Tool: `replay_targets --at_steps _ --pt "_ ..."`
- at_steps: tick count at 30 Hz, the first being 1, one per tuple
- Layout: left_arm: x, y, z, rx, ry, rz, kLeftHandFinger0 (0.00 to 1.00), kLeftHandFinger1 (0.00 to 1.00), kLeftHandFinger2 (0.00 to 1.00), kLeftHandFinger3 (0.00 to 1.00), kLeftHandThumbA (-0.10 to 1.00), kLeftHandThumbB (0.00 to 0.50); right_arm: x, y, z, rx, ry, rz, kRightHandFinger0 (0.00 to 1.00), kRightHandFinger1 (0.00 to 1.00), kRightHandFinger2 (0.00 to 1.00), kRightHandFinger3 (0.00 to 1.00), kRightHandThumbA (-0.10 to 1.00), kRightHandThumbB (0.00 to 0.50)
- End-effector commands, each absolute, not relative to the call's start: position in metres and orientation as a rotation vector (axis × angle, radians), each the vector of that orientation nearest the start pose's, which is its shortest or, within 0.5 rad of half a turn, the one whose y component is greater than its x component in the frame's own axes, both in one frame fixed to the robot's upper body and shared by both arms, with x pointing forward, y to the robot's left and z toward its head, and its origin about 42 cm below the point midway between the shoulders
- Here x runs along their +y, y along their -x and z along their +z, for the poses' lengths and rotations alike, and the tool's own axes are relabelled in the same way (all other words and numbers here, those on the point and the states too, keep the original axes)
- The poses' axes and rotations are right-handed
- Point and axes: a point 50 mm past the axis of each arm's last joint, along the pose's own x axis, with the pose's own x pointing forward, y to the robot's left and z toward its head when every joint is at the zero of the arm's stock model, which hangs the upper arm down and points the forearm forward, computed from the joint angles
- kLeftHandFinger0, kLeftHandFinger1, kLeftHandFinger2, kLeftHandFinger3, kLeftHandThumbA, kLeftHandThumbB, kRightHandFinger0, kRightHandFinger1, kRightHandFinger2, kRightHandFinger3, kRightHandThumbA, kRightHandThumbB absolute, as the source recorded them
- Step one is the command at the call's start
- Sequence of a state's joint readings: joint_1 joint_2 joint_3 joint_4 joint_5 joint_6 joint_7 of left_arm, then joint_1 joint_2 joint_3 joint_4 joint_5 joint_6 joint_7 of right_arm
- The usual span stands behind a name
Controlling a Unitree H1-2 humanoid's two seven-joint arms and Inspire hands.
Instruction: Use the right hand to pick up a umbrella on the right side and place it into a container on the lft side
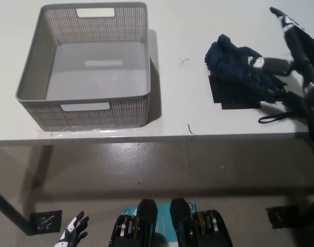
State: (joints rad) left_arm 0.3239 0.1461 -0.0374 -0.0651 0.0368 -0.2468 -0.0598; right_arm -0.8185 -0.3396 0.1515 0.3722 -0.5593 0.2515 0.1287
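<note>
A folded dark-blue umbrella [239, 71] lies on the right of the white table [177, 36], over a black patch, its wrist strap [276, 117] trailing toward the front edge. My black right hand [293, 56] hovers over the umbrella's handle end, fingers spread apart and holding nothing; the handle is hidden behind the hand. A grey perforated basket [85, 67] stands on the left of the table with nothing in it. My black-and-white left hand [73, 235] rests low at the bottom left, below table level, fingers apart.
The table's front edge runs across the middle of the view, with grey floor below it. A table leg and a small black floor plate [43, 222] show at the lower left.
</note>
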Motion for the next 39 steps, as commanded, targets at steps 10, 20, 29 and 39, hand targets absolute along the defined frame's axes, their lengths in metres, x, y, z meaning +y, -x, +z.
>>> replay_targets --at_steps 10,20,29,39 --pt "0.26 -0.159 0.066 -0.036 -0.211 -0.106 1.0 1.0 1.0 1.0 1.0 0.008 -0.229 -0.58 0.332 0.14 1.257 0.029 1.0 1.0 1.0 1.0 0.85 0.5" --pt "0.257 -0.156 0.063 -0.048 -0.21 -0.13 1.0 1.0 1.0 1.0 1.0 0.0 -0.221 -0.586 0.293 0.281 1.371 0.076 1.0 1.0 1.0 1.0 0.78 0.5" --pt "0.249 -0.163 0.065 -0.052 -0.214 -0.172 1.0 1.0 1.0 1.0 1.0 0.004 -0.245 -0.563 0.208 0.479 1.313 0.164 1.0 1.0 1.0 1.0 0.74 0.5" --pt "0.251 -0.169 0.067 -0.058 -0.219 -0.187 1.0 1.0 1.0 1.0 1.0 0.001 -0.282 -0.532 0.155 0.257 1.303 -0.033 0.0 0.0 0.19 0.4 -0.1 0.185"
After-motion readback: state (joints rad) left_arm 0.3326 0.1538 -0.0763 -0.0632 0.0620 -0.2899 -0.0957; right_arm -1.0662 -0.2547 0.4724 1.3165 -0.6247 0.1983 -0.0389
